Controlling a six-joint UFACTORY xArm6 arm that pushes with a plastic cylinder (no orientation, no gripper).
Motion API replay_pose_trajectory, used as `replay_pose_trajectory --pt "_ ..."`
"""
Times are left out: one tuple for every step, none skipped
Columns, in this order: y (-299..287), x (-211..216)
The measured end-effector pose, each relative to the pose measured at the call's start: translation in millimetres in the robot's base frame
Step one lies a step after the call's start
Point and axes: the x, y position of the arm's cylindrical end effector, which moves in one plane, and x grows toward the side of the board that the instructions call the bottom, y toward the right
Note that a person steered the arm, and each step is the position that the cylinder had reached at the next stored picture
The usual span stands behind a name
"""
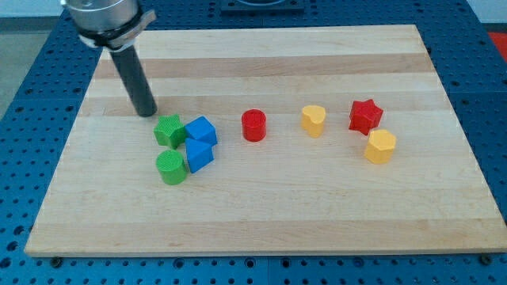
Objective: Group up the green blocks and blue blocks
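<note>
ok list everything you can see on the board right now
green blocks: two; a star-like one and a cylinder, left of centre, in a cluster
blue blocks: two; one above the other, touching the greens' right side
red cylinder: one, centre, alone
red star: one, the view's right
yellow blocks: two; a heart-like one right of centre, a hexagon just below the red star
wooden board: one, light wood
my tip: one dark rod, just up-left of the green star-like block
</note>
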Motion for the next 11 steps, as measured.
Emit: replay_pose_trajectory --pt "27 0" --pt "28 19" --pt "28 39" --pt "28 59" --pt "28 61" --pt "31 23" --pt "62 -12" --pt "108 -16" --pt "108 0" --pt "89 23" --pt "88 36"
